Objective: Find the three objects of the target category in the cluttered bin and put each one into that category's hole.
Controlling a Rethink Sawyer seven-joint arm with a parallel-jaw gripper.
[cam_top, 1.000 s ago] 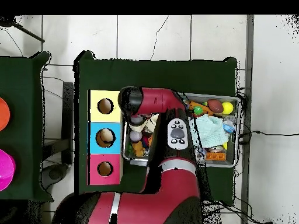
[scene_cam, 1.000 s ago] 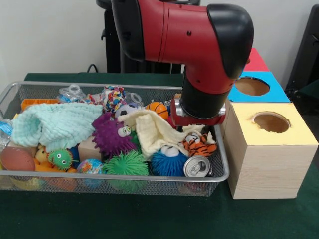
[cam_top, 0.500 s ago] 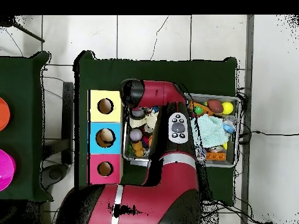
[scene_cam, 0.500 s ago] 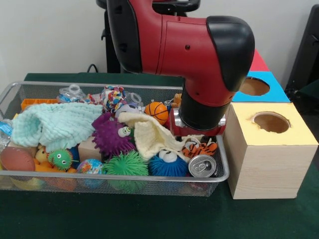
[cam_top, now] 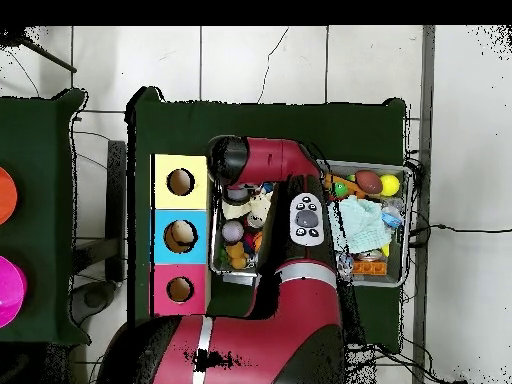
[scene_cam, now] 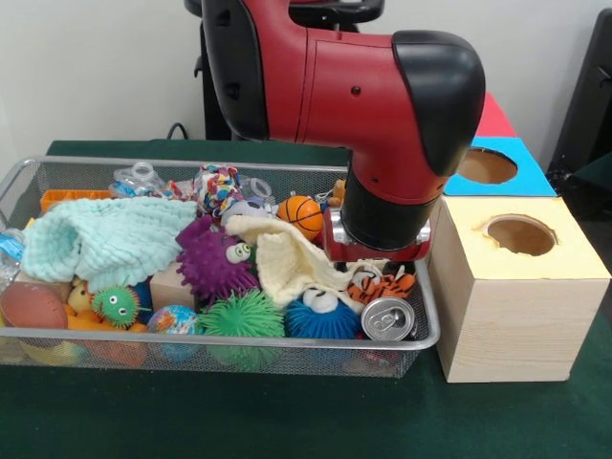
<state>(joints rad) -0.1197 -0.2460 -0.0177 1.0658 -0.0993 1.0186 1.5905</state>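
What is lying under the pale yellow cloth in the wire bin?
Under the pale yellow cloth a blue spiky ball with eyes shows at its lower edge, with a purple spiky toy beside. Anything deeper is covered.

Glossy red arm (scene_cam: 316,72) with black rounded elbow cap (scene_cam: 445,91)

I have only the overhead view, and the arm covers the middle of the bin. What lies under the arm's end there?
Observer: In the front view, the arm's end sits low over a tiger toy and a cream cloth.
Operator: Is there any can near it?
Observer: Yes, a drink can lies in the corner of the bin nearest the yellow box, its top towards the camera.
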